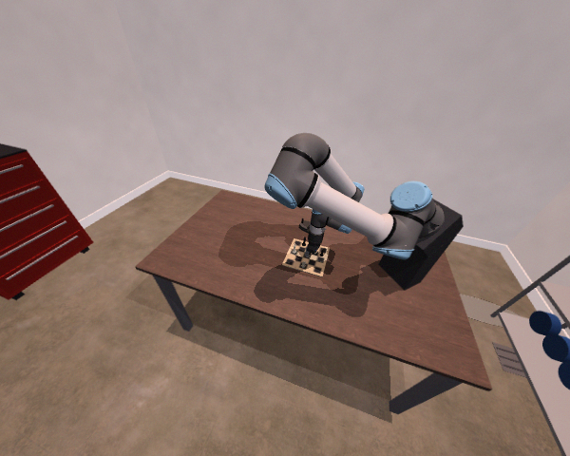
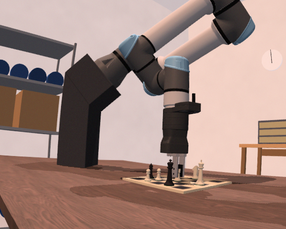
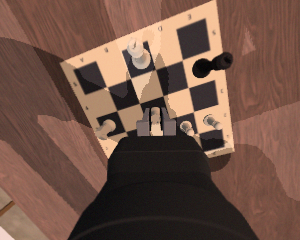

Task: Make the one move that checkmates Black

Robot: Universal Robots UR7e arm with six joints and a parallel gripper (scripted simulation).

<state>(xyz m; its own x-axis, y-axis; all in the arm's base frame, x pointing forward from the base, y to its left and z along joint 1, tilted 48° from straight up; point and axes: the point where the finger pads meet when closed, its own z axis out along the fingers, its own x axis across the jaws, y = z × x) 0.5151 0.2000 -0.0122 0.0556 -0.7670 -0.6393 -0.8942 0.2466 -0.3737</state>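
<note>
My gripper (image 2: 178, 172) (image 3: 155, 114) is low over the chessboard (image 2: 185, 191) (image 3: 70, 64), its fingers closed against a white piece (image 2: 177, 179) (image 3: 156, 114) near the middle; the fingers partly hide its shape. The white king (image 2: 200, 173) (image 3: 140, 59) stands on C5. The black king (image 2: 169, 173) (image 3: 202, 68) stands on E4. A white knight (image 2: 195, 172) (image 3: 107, 127) stands about A3. Two white pawns (image 2: 148, 175) (image 2: 158, 174) stand on the D and E files, about rank 2. A dark piece (image 2: 151, 171) stands behind them, hidden in the wrist view.
The board lies on the brown table (image 1: 373, 324) (image 2: 101, 204). The arm's black pedestal (image 2: 75, 128) stands behind the board. The two pawns are just right of the fingers in the wrist view.
</note>
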